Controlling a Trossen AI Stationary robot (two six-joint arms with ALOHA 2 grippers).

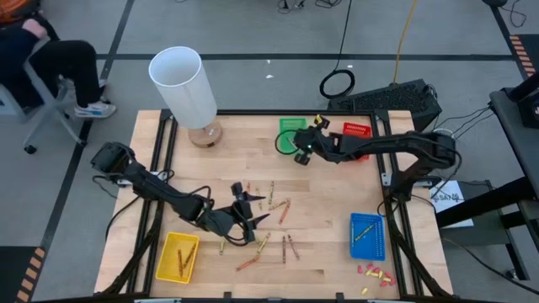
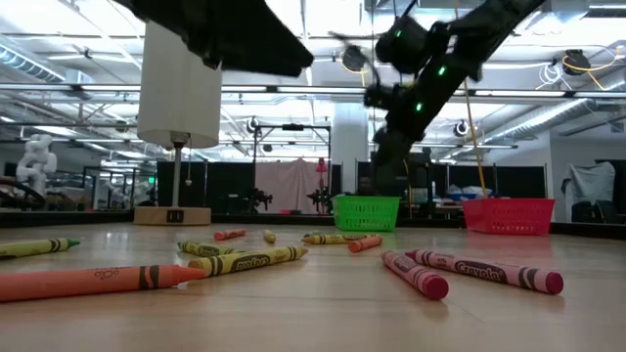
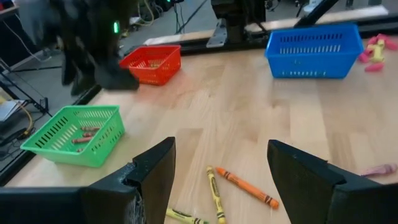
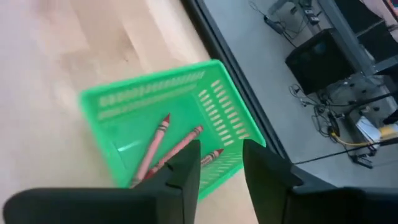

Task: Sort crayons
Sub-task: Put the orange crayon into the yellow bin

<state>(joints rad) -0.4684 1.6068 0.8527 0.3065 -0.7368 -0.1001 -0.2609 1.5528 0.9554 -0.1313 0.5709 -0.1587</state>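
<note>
Nearest the low camera, an orange crayon (image 2: 93,282) lies lengthwise across the lower left of the frame, tip to the right, with further crayons (image 1: 268,227) scattered over the lower centre of the table (image 1: 328,252) in the high view. The left gripper (image 1: 250,220) sits among this scatter, lower centre-left of the high view, its fingers (image 3: 155,180) spread wide with nothing between them. In the left wrist view an orange crayon (image 3: 247,186) and an olive-yellow crayon (image 3: 215,197) lie just beyond the open gap, the orange one's long axis running diagonally across it, the yellow one's roughly along the line of reach. The right gripper (image 1: 305,148) hangs over the green basket (image 1: 292,135) at upper centre, well apart from the scatter; its fingers (image 4: 186,171) stand partly apart and hold nothing. Three brownish-red crayons (image 4: 163,147) lie in that basket directly below. The red basket (image 1: 356,133) sits just right of it, the blue basket (image 1: 367,236) at lower right and the yellow basket (image 1: 178,256) at lower left.

By judgement, the left arm is far nearer the loose crayons; a pick likely requires turning the jaws square to the chosen crayon's long axis.
</note>
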